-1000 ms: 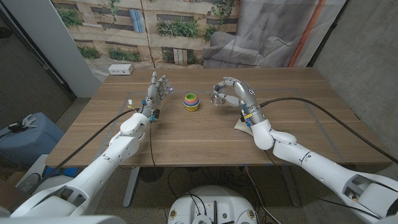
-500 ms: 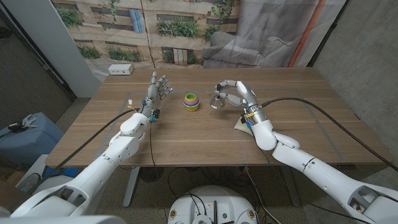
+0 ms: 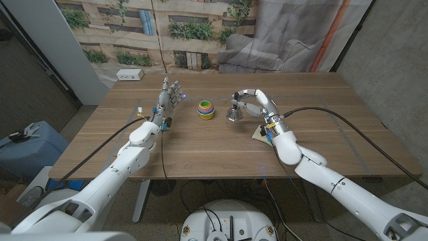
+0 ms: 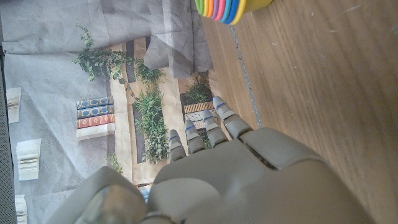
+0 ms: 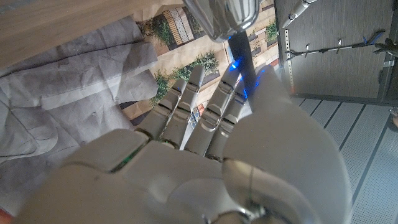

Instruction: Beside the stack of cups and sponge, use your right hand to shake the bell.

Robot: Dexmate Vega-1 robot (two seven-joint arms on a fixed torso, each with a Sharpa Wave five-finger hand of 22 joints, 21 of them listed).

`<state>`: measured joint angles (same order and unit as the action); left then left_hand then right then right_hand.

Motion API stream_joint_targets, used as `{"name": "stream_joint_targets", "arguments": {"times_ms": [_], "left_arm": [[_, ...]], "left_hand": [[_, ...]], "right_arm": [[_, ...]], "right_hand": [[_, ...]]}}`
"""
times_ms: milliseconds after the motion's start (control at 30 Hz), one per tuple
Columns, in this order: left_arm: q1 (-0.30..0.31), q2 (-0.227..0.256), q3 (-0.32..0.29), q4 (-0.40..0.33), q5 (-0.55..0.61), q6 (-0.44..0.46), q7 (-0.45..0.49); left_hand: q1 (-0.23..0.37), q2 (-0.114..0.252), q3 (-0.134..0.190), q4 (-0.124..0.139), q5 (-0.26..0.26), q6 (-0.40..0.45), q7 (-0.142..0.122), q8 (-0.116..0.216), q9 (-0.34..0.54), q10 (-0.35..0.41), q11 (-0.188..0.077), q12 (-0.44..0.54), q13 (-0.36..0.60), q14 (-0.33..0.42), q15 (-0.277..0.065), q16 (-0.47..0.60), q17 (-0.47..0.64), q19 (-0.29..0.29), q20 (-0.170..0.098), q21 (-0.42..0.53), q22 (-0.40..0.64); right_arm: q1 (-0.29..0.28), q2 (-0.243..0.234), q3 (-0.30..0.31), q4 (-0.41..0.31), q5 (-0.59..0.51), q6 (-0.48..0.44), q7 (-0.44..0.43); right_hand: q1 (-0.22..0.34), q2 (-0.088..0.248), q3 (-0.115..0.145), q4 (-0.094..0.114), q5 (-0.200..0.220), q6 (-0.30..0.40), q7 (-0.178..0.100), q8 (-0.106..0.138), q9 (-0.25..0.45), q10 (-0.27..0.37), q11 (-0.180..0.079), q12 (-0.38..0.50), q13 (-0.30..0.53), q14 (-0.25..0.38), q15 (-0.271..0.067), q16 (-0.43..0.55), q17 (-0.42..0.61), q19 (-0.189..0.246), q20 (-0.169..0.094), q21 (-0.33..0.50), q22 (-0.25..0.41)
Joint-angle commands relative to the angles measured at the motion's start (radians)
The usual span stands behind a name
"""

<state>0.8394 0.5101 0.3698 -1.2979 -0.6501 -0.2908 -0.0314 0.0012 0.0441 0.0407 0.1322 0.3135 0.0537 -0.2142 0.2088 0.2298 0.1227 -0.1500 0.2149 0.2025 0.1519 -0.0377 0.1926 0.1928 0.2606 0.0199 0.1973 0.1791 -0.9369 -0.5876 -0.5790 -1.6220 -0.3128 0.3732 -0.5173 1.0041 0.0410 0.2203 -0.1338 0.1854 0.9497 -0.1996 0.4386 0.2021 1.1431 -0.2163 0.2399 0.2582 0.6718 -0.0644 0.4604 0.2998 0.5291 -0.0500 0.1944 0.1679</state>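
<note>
A small silver bell (image 3: 234, 114) with a black handle is upright at the table's middle, just right of the stack of coloured cups (image 3: 206, 109). My right hand (image 3: 257, 103) grips the bell's handle from the right. In the right wrist view the black handle (image 5: 243, 59) runs between the thumb and the fingers of my right hand (image 5: 205, 155), with the silver bell (image 5: 227, 15) beyond them. Whether the bell touches the table I cannot tell. A tan sponge (image 3: 258, 134) lies partly under my right wrist. My left hand (image 3: 168, 98) stands empty left of the cups, fingers up and apart.
A white box (image 3: 130, 75) lies at the table's far left edge. Black cables trail over the wooden table (image 3: 200, 150) from both arms. The cups (image 4: 227, 7) show in the left wrist view beyond my left hand (image 4: 236, 180).
My right hand has turned the bell from tilted to upright in the air. The left hand has not moved.
</note>
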Motion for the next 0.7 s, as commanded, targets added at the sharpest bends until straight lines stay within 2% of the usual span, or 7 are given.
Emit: {"name": "stream_joint_targets", "arguments": {"times_ms": [33, 400, 700], "left_arm": [[0.001, 0.001, 0.0, -0.001, 0.0, 0.0, 0.0], [0.0, 0.0, 0.0, -0.001, 0.0, 0.0, 0.0], [0.0, 0.0, 0.0, -0.001, 0.0, 0.0, 0.0]], "left_hand": [[0.002, 0.009, 0.0, 0.007, 0.007, 0.002, -0.008, 0.006, 0.004, 0.004, -0.006, 0.006, 0.005, 0.011, -0.096, 0.006, 0.005, 0.008, 0.001, 0.007, 0.006], [0.002, 0.009, 0.0, 0.007, 0.007, 0.002, -0.008, 0.006, 0.004, 0.003, -0.007, 0.006, 0.005, 0.01, -0.096, 0.005, 0.005, 0.007, 0.001, 0.007, 0.006], [0.001, 0.009, 0.0, 0.007, 0.007, 0.002, -0.008, 0.006, 0.004, 0.002, -0.007, 0.006, 0.005, 0.011, -0.097, 0.006, 0.005, 0.008, 0.001, 0.007, 0.006]], "right_arm": [[-0.06, -0.02, 0.023, -0.072, -0.006, -0.027, 0.049], [-0.098, -0.025, 0.022, -0.107, -0.068, -0.068, 0.032], [-0.098, -0.023, -0.003, -0.094, -0.138, -0.085, 0.001]], "right_hand": [[-0.004, 0.002, 0.001, 0.0, 0.001, 0.003, 0.007, 0.0, 0.003, -0.003, 0.0, 0.0, 0.004, -0.004, -0.15, -0.005, 0.002, 0.001, -0.05, -0.003, 0.002], [-0.008, 0.004, -0.001, 0.0, 0.002, 0.004, 0.007, -0.001, 0.003, -0.004, 0.0, -0.001, 0.004, -0.005, -0.15, -0.006, 0.003, 0.001, -0.048, -0.003, 0.002], [-0.01, 0.009, -0.001, 0.001, 0.002, 0.005, 0.008, -0.001, 0.002, -0.002, 0.0, 0.001, 0.006, -0.001, -0.149, -0.004, 0.005, 0.0, -0.048, -0.003, 0.002]]}}
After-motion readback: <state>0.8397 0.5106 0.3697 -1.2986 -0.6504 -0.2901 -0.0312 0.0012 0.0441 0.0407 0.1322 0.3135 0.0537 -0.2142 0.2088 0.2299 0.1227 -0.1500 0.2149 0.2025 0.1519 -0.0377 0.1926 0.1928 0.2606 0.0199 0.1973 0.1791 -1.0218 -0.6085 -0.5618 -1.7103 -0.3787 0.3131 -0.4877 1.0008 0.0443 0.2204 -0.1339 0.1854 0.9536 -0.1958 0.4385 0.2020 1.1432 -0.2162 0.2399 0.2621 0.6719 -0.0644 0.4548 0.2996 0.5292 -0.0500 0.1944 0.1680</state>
